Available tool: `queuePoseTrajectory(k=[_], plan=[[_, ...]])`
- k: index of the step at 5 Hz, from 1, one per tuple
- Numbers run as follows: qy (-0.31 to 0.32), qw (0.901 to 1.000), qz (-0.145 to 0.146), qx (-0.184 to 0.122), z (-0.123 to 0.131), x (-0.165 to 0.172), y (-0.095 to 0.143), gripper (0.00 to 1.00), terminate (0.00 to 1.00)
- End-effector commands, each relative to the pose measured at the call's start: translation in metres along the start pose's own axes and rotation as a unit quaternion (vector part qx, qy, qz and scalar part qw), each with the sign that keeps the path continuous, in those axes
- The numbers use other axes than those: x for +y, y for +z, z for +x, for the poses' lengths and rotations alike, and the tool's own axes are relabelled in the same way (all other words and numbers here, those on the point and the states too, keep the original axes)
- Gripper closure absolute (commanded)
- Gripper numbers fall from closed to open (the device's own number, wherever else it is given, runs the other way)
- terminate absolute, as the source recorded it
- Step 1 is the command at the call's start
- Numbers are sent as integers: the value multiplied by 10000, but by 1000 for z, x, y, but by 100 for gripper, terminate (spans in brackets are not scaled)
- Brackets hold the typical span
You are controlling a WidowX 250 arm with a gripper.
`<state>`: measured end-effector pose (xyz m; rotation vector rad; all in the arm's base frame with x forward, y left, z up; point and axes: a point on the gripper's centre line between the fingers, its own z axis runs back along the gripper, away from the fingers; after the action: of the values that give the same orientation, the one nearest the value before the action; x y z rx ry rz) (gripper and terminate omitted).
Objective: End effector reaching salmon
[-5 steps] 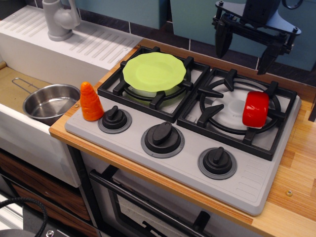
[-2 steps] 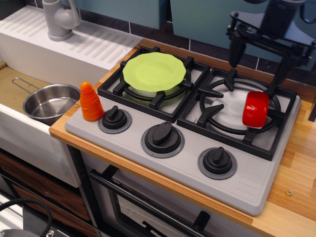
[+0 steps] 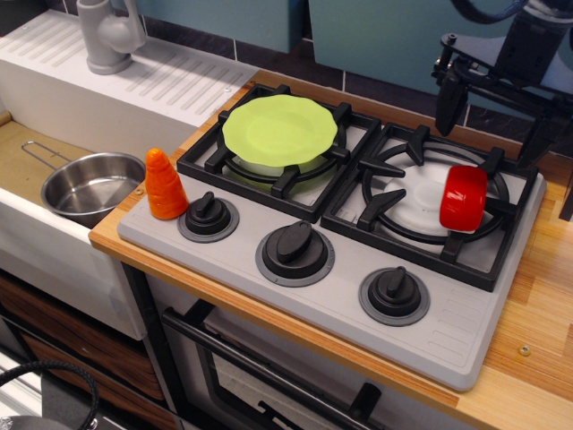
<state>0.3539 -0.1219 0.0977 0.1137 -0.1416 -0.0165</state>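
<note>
The salmon is a small glossy red block resting on the right side of the right burner grate. The end effector is a black gripper with two downward-pointing fingers on a horizontal bar. It hangs at the top right, above and behind the salmon, apart from it. Its fingers are spread wide and hold nothing. The right finger lies at the frame's right edge.
A green plate sits on the left burner. An orange ridged cone stands at the stove's front left corner. Three black knobs line the stove front. A steel pan lies in the sink at left, below the grey faucet.
The end effector has moved to the right and slightly lower, from above the right burner's back edge towards the right edge of the view. The salmon has not moved.
</note>
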Motion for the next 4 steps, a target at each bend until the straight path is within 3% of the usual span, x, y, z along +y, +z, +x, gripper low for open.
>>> queuePoseTrajectory(k=[1, 4], plan=[[-11, 9989, -109, -453, 1, 0, 19, 0, 0], [-205, 9970, -153, -737, -6, 3, -13, 0, 0]])
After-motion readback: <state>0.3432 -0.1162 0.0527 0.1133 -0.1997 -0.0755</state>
